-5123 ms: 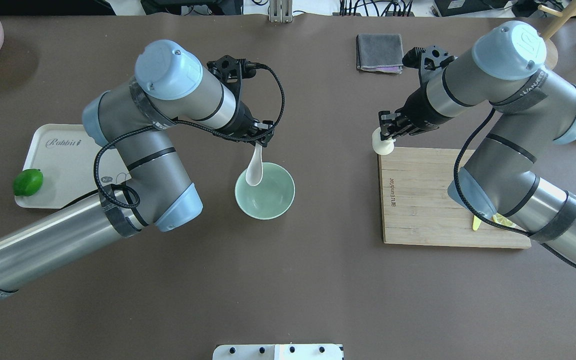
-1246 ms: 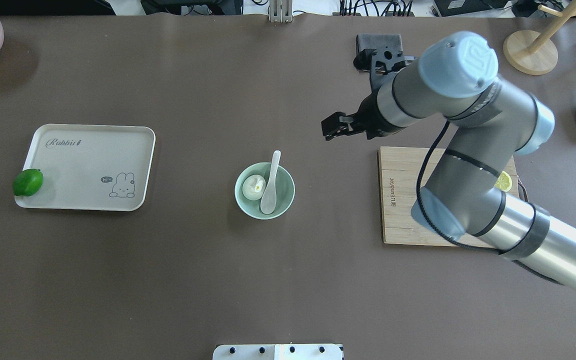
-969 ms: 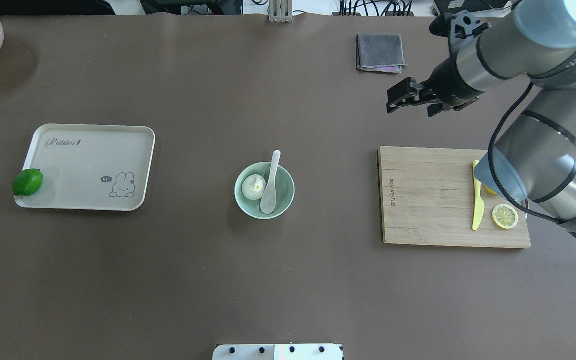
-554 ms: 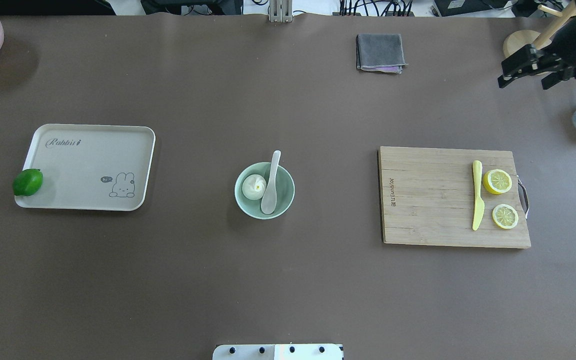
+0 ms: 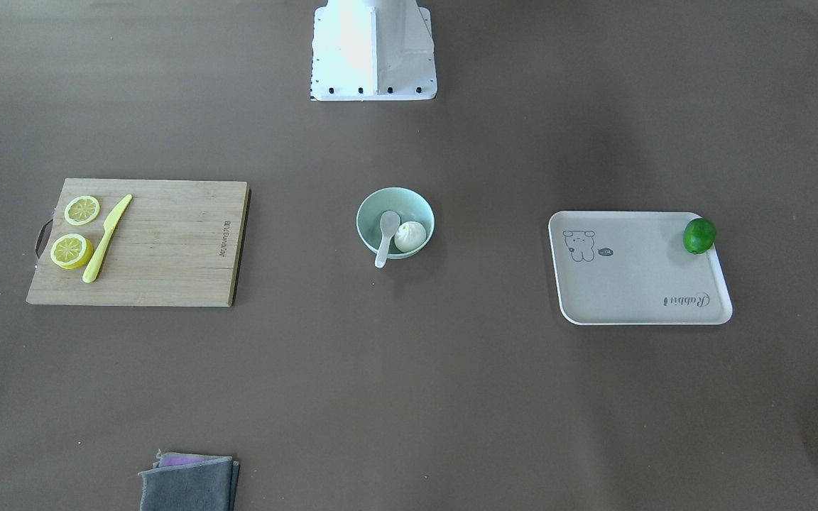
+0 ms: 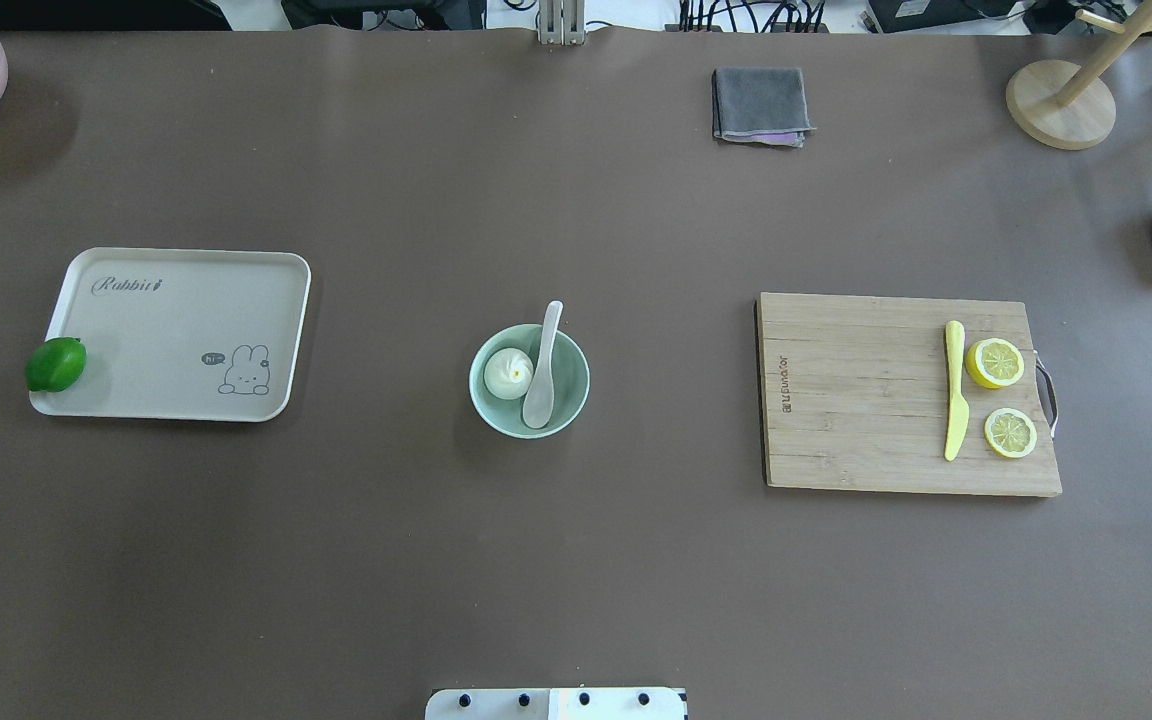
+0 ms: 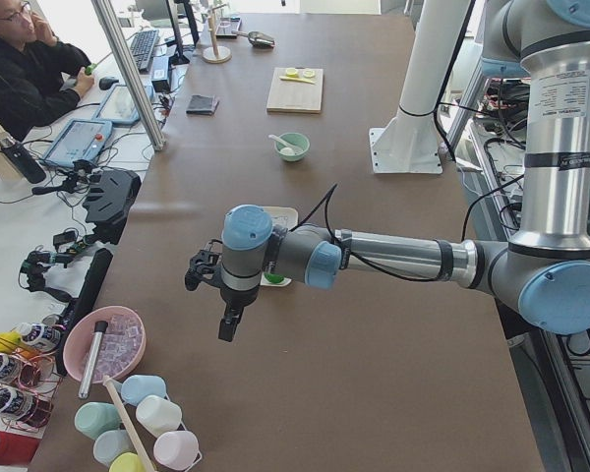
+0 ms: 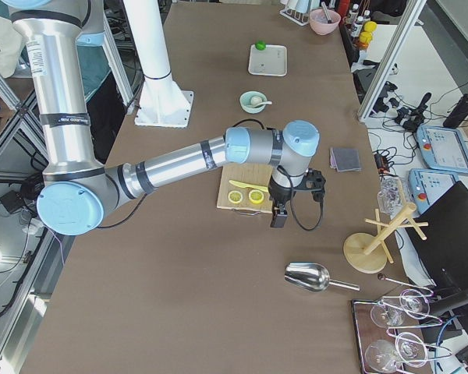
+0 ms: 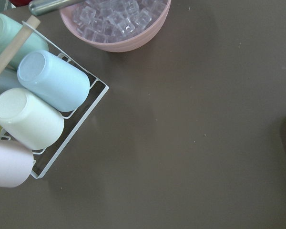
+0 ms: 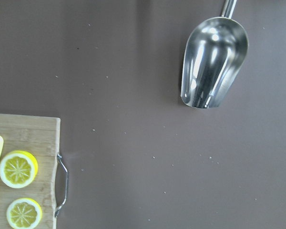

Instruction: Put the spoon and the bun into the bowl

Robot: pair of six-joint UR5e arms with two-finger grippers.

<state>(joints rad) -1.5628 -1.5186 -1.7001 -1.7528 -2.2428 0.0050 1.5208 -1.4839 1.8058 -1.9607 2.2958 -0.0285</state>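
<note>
Perhaps a bump tips the leaning spoon (image 6: 542, 370) from the bowl (image 6: 570, 386) (left claw (image 7: 226, 331), right claw (image 8: 278, 218): both spread).

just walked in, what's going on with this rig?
Nothing is being handled right now. The bun and the spoon both lie in the bowl, with the spoon's handle sticking out over the rim, so the task looks done. The left gripper hangs over the table's left end, near the cups. The right gripper hangs just off the end of the cutting board, near the scoop. Both are open.
</note>
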